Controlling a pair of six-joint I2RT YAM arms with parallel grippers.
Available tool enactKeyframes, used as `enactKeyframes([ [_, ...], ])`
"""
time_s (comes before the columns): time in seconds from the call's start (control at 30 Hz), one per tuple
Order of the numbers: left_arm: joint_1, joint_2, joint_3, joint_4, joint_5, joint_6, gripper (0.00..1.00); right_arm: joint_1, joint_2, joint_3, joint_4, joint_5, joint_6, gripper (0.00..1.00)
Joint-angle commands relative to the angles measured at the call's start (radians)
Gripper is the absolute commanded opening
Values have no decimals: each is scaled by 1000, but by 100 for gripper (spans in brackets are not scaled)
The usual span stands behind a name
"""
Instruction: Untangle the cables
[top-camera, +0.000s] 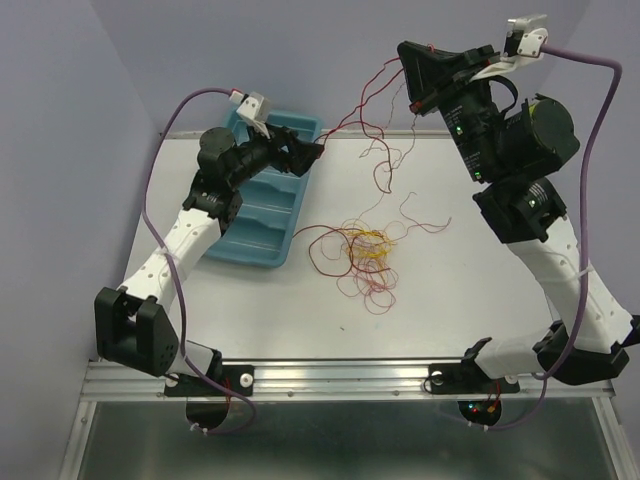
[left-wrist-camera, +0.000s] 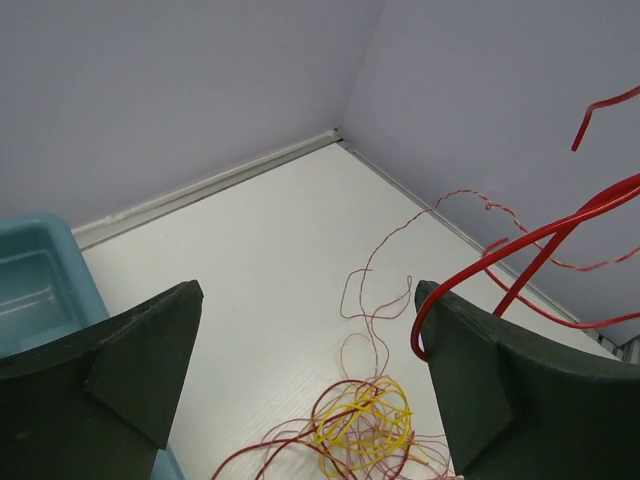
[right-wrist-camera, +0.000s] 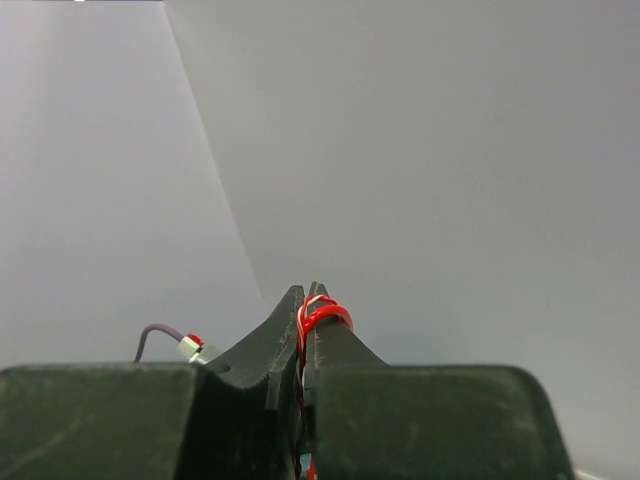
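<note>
Top external view: thin red and yellow cables (top-camera: 365, 255) are lying knotted mid-tabletop (top-camera: 450, 300), near a teal tray (top-camera: 300, 122).
Right end effector (right-wrist-camera: 307, 295): pressing together on a red cable (right-wrist-camera: 318, 312), holding it high.
Left end effector (left-wrist-camera: 308, 300): spreading wide, a red cable brushing one finger.
Progress: one strand is hanging partly free; most is sitting tangled, so separating looks barely begun.
</note>
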Motion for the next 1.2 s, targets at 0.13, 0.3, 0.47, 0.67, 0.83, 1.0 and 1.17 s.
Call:
enactKeyframes([
  [0.13, 2, -30, 39, 42, 297, -2, 99, 7, -53, -98, 132, 19, -38, 1],
  [0.3, -1, -62, 40, 43, 346, 11, 99, 7, -13, -123, 134, 28, -51, 0],
  [0.47, -3, -67, 43, 45, 384, 1, 99, 7, 39, -129, 134, 77, -71, 1],
  [0.67, -4, -74, 27, 75, 410, 41, 99, 6, 45, -144, 120, -11, -78, 0],
  [0.83, -6, -82, 17, 132, 484, 21, 99, 6, 49, -149, 103, -122, -35, 0],
  [1.0, -20, -64, 36, 200, 481, -28, 99, 6, 76, -158, 108, -232, 31, 1],
  [1.17, -46, -52, 70, 224, 429, -16, 99, 6, 131, -147, 123, -294, 71, 0],
])
